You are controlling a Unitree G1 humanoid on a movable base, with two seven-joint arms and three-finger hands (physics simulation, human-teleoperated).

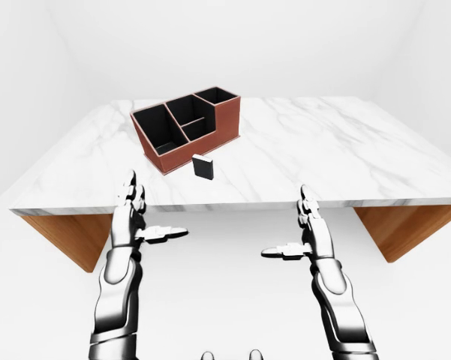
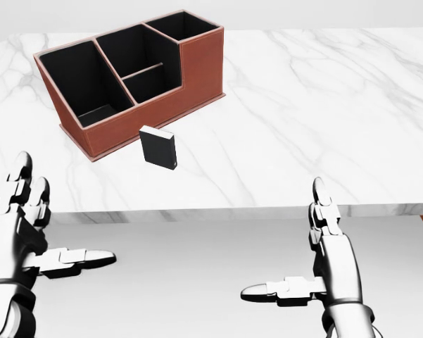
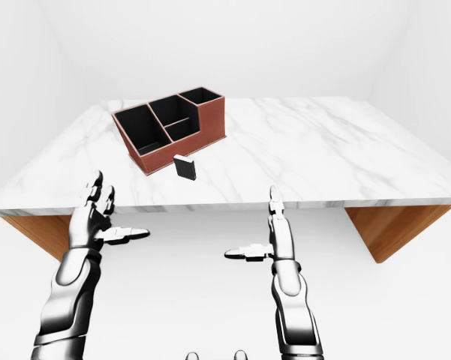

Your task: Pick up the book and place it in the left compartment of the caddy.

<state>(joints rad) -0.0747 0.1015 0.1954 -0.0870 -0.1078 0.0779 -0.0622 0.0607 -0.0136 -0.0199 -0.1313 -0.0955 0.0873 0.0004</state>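
Small upright black book stands just near the brown leather caddy (graspable); both hands splayed, empty.

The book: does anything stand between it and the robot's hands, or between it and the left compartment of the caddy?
Nothing visible does. The book stands upright on the marble table, just below the caddy in the head view. The left hand and right hand, both open, hang below the table's edge. The left compartment is open, only the caddy's low wall before it.

Marble table (wooden base), white floor.
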